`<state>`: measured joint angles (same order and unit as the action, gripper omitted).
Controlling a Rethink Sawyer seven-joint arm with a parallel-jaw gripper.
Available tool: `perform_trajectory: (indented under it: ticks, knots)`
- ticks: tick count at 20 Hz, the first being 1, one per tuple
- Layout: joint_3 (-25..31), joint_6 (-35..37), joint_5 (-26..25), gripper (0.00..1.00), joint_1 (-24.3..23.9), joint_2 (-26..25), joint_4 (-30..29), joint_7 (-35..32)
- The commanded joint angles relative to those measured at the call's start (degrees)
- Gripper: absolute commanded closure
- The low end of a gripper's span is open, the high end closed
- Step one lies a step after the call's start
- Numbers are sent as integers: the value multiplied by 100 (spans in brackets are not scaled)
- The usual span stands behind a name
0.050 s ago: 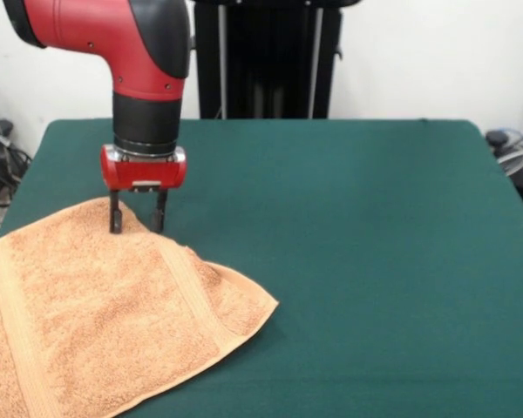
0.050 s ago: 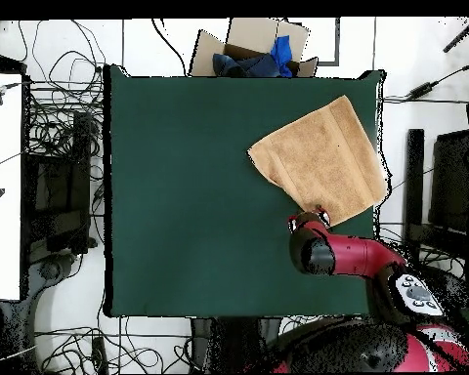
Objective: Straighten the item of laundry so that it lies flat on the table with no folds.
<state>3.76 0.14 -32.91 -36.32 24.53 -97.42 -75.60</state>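
The Sawyer arm is reaching down at the far corner of the tan terry-cloth towel (image 1: 96,313), and its gripper (image 1: 138,223) is standing upright with both black fingers planted at the towel's edge. The fingers are sitting wide apart, with the edge of the cloth lying flat between them; they are not pinching it.

The towel is lying at one side of the green table (image 1: 349,261), partly running over the table's edge in the front view. In the overhead view it is showing as a slanted four-sided shape near one corner of the table, with the gripper at the corner closest to the robot. One flat woven band is running diagonally across the pile, and a raised crease beside it suggests the cloth is doubled there.

To do this step well, the gripper is probably needing to take only the top layer at the corner, close firmly, lift slightly, and draw the cloth outward away from the crease, towards the open middle of the table. Dragging low and slowly should be keeping the lower layer from coming along.

Counted: one towel, one table, one arm, one gripper with two fingers, and one cardboard box (image 2: 248,51) of blue cloth beyond the table in the overhead view.
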Motion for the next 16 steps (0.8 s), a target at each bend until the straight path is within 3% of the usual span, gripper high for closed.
perform_trajectory:
  ticks: [1, 7, 8, 16]
  knots:
    - [311, -99, -108, 0, -109, 19, 17, -742]
    - [225, -80, -52, 0, -52, -41, 55, -792]
    - [200, -36, -15, 100, -32, -43, 59, -810]
    - [235, -114, -38, 100, 0, -33, 72, -811]
